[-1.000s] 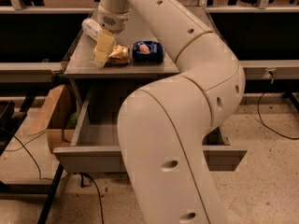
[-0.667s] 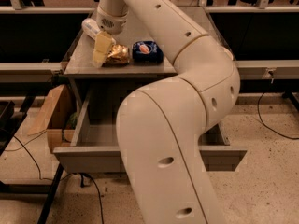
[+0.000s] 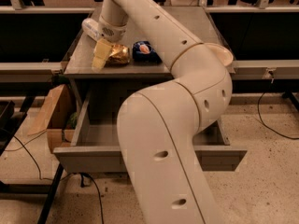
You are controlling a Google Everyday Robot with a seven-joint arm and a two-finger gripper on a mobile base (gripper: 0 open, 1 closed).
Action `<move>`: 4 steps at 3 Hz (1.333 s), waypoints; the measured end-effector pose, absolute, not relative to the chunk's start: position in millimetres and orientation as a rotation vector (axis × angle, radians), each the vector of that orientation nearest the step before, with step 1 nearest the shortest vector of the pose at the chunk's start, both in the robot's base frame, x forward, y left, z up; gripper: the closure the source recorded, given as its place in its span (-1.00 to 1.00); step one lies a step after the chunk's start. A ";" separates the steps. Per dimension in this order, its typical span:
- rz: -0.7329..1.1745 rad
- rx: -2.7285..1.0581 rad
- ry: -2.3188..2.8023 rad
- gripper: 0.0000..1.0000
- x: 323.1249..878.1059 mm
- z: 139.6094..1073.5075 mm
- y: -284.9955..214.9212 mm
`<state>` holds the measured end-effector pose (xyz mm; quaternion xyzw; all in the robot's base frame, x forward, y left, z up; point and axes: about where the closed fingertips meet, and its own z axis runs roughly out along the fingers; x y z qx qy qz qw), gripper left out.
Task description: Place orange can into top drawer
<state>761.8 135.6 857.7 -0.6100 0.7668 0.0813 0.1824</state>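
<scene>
Camera view shows the pincer (image 3: 101, 58) down on the desk (image 3: 205, 29), against the left side of the orange can (image 3: 119, 54), which sits just beside a blue can (image 3: 142, 50). Whether the pincer is spread or pinching the can, I cannot tell. The top drawer (image 3: 93, 160) stands open below, without the can. A good grasp should centre on the can, spare the blue one, lift clear of the desk edge, then lower inside the drawer.
</scene>
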 end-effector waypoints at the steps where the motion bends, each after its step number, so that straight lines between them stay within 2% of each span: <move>1: 0.253 -1.717 2.187 -1.00 764.1 843.9 132.8; 2: 0.273 -1.719 2.204 -0.64 764.7 833.3 130.4; 4: 0.264 -1.690 2.211 0.26 765.9 837.3 123.6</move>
